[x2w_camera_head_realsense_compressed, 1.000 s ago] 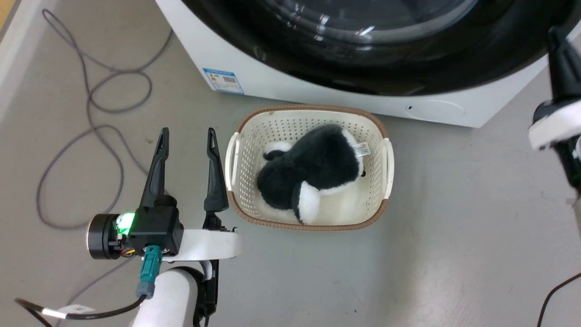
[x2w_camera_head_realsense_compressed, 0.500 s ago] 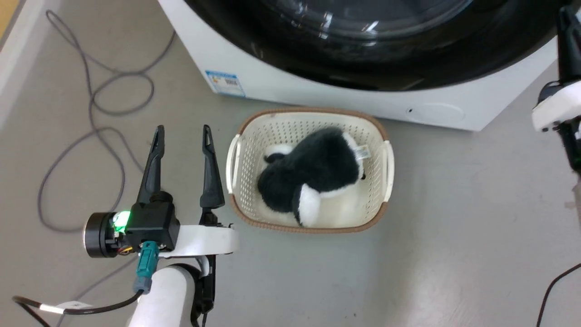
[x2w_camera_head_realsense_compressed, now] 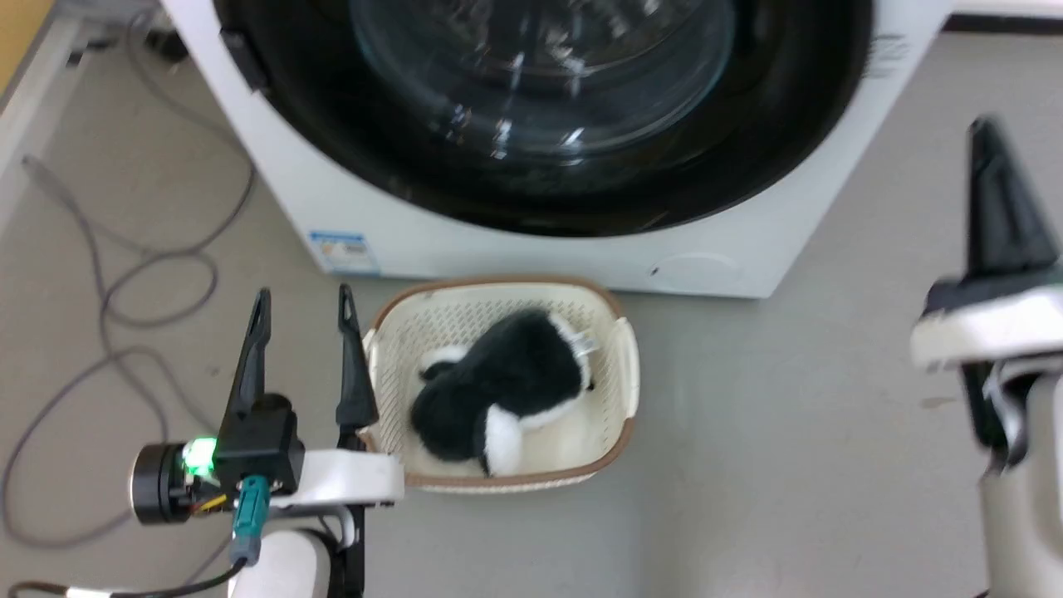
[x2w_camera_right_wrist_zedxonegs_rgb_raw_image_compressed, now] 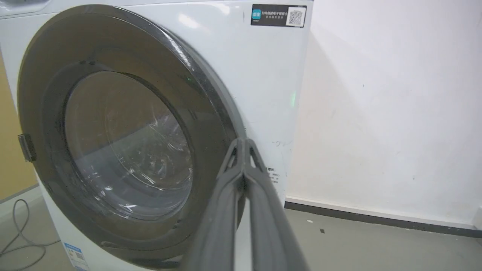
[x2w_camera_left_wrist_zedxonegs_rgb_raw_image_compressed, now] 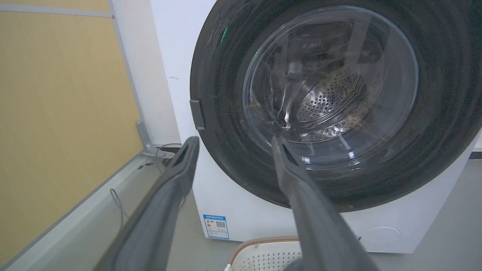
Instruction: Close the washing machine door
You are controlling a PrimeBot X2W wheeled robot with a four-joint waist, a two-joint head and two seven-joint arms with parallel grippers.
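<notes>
Head view: washing machine door [x2w_camera_head_realsense_compressed: 540, 208] closed, left tool [x2w_camera_head_realsense_compressed: 304, 292] spread; right wrist: right tool [x2w_camera_right_wrist_zedxonegs_rgb_raw_image_compressed: 243, 143] pressed together.

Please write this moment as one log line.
door looks shut on washing machine | left gripper open, empty | right gripper shut, empty

door [x2w_camera_head_realsense_compressed: 540, 108]: top cut by the head view's upper edge; right side off the left wrist view; lower rim behind the right claw [x2w_camera_right_wrist_zedxonegs_rgb_raw_image_compressed: 243, 145] in the right wrist view
right claw: blurred in the head view; its arm cut at the right edge
sticker [x2w_camera_head_realsense_compressed: 342, 250]: print too small to read
basket [x2w_camera_left_wrist_zedxonegs_rgb_raw_image_compressed: 263, 254]: cut by the left wrist view's bottom edge
toy [x2w_camera_head_realsense_compressed: 498, 390]: kind unclear
</notes>
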